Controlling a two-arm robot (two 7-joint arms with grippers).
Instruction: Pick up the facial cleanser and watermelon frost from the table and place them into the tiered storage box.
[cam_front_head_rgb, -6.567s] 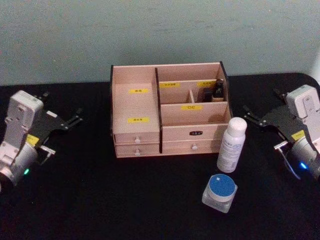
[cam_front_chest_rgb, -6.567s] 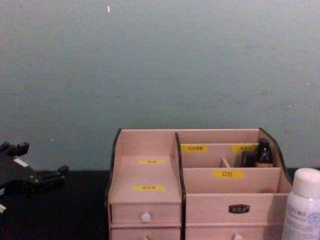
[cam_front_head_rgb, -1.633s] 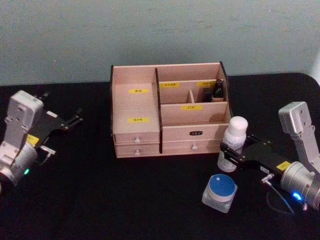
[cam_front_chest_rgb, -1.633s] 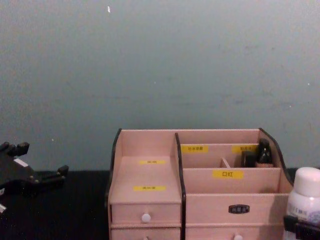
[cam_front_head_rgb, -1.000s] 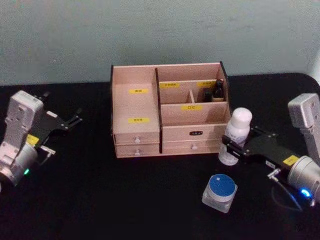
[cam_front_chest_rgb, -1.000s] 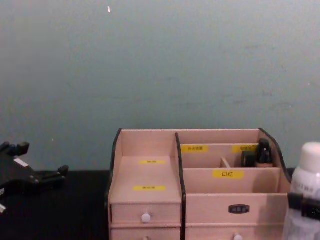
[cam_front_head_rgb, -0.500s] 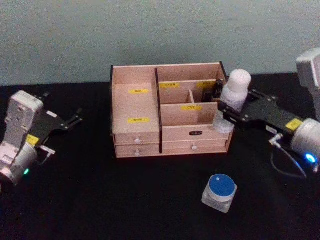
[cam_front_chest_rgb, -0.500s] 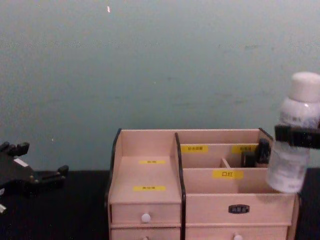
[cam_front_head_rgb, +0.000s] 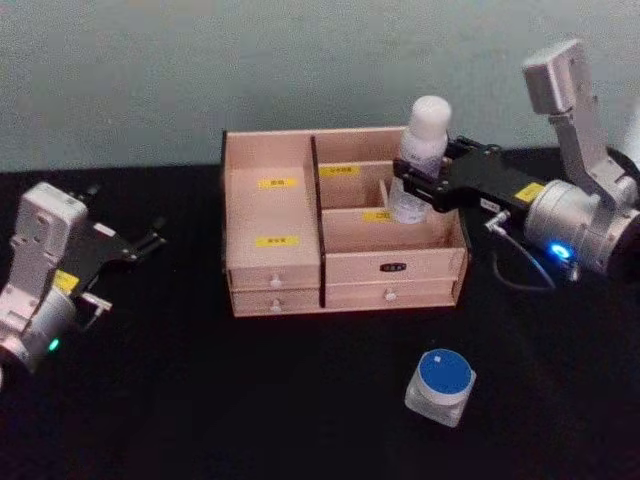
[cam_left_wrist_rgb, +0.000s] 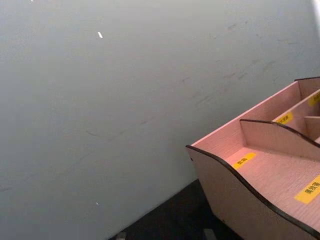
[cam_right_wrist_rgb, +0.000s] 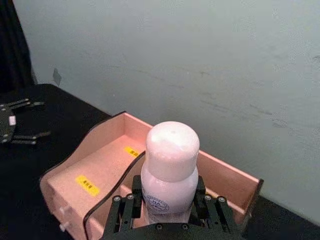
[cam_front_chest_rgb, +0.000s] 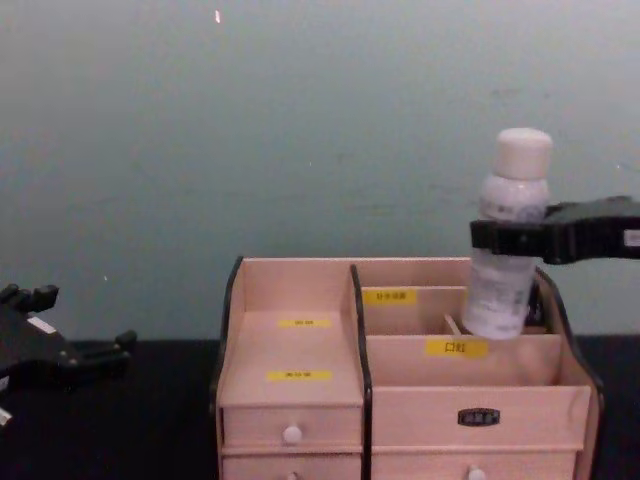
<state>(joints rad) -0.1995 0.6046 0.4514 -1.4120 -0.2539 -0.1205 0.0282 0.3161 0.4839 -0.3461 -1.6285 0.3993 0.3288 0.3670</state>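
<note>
While the facial cleanser bottle (cam_front_head_rgb: 424, 140) hangs upright over the right rear compartments of the tiered storage box (cam_front_head_rgb: 272, 215), your right gripper (cam_front_head_rgb: 418, 184) clamps it around the middle. The blue-lidded jar (cam_front_head_rgb: 441, 385) sits on the black bench (cam_front_head_rgb: 250, 400), in front of the box and apart from it. Your left gripper (cam_front_head_rgb: 150, 234) rests at the bench's left, fingers spread, holding nothing.

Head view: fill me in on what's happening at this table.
The right gripper, jaws shut on the white bottle, holds it upright above the right-hand compartments of the tiered storage box, not yet set in. The blue-lidded jar stands on the black table in front. The left gripper is parked open at the left.
</note>
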